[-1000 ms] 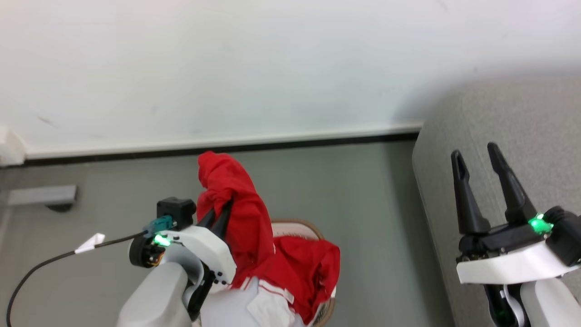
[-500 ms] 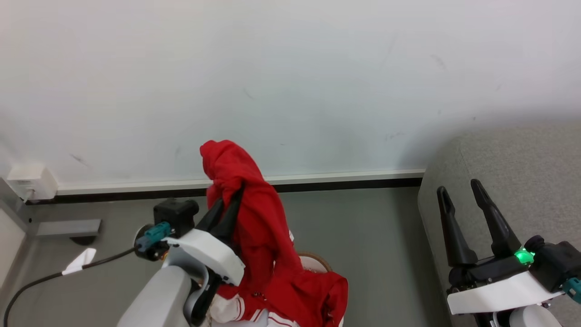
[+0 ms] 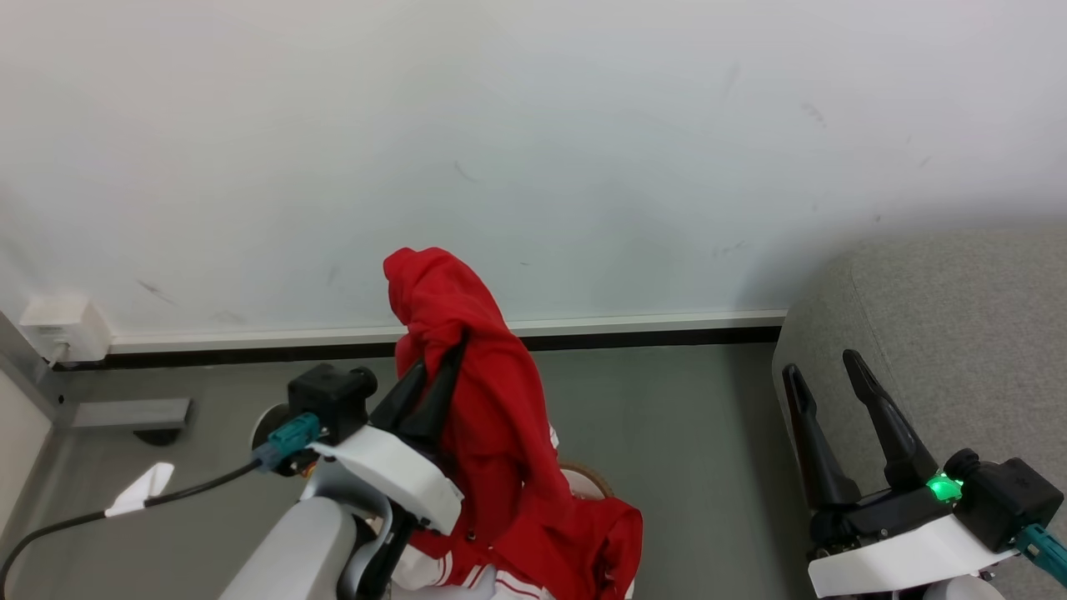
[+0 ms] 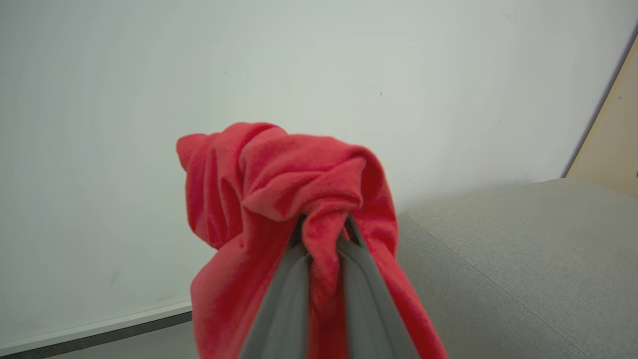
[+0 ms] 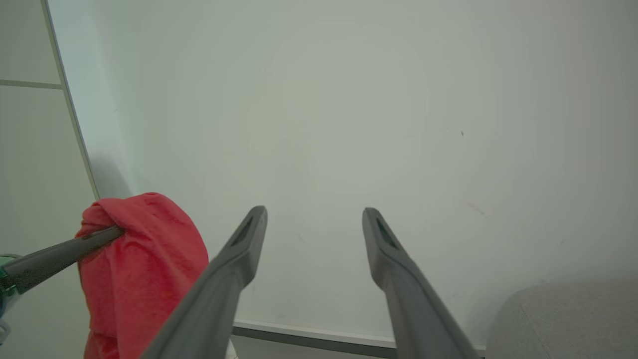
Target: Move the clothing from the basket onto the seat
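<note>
Head view, lower centre-left: the left hand [image 3: 440, 358] is closed tight on a bunched fold of the red garment [image 3: 496, 417]. A knob of cloth stands above the fingertips and the rest drapes down the frame in one long fall. The lower end of the fabric spreads at the bottom centre, over the tan rim of the basket [image 3: 588, 477]. The white garment [image 3: 433, 573], with thin red stripe trim, shows at the bottom edge beneath the red cloth, though how it sits in the basket is hidden.

The high hold looks meant to draw the hanging length up clear of the rim before it is carried anywhere. From this view I cannot tell whether the tail is fully free of the basket.

The grey sofa [image 3: 942, 317] takes up the right side of the frame, well apart from the basket across bare floor [image 3: 667, 417]. The right hand [image 3: 819, 364] hangs in front of the sofa's rounded corner at the lower right, fingers spread wide and holding nothing, probably just kept out of the way.

In the left wrist view the fold is pinched squarely between the two fingers and the sofa lies to the lower right, so the carry should go that way. The trailing hem could snag the rim or drag the white garment along.
</note>
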You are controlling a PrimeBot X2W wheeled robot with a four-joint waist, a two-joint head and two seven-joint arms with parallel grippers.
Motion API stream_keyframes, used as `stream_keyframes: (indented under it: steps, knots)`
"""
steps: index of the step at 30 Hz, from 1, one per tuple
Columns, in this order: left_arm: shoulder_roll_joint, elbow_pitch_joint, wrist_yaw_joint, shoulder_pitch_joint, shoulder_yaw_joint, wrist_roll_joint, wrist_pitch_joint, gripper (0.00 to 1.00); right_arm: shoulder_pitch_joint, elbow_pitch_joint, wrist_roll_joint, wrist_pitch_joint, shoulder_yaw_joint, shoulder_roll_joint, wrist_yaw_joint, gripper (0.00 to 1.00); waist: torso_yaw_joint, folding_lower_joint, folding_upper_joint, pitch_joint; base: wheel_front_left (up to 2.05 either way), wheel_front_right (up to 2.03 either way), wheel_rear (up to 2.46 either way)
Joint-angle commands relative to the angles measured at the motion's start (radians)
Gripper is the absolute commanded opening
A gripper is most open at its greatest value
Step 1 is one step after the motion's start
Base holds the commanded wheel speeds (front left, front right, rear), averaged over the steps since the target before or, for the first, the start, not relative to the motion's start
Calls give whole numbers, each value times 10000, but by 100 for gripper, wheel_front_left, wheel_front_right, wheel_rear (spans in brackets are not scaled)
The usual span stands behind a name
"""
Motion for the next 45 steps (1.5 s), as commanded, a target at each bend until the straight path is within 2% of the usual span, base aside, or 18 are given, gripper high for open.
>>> stream_keyframes:
  steps: [1, 8, 16, 23, 31, 39, 45]
  knots:
    - [48, -83, 40, 144, -10, 18, 14, 0, -79, -21, 18, 11, 1, -91, -21, 100, -3, 1, 0, 0, 0, 0, 0]
    - [59, -289, 40, 26, -133, -5, 147, 0, -151, -77, 166, 9, 611, -307, -21, 100, 46, 1, 0, -2, 0, 0, 0]
    - [-130, -162, -97, -300, -417, -24, 306, 0, -489, 412, 534, 9, 2453, -523, -21, 100, 307, 1, 0, -26, 0, 0, 0]
    - [-459, 105, -309, -624, -893, -15, 443, 0, -1231, 1675, 741, 11, 4399, -549, -21, 100, 728, 1, 0, -98, 0, 0, 0]
    - [-826, 487, -528, -869, -1438, -182, 523, 0, -2234, 3325, 1090, 10, 5867, -238, -21, 100, 1282, 1, 0, -177, 0, 0, 0]
    - [-1163, 652, -668, -1002, -2138, -478, 623, 0, -2766, 5234, 544, 11, 5789, 294, -21, 100, 1921, 1, 0, -265, 0, 0, 0]
    - [-1347, 644, -722, -1072, -2698, -698, 717, 0, -2972, 5871, 264, 10, 5468, 517, -21, 100, 2323, 1, 0, -307, 0, 0, 0]
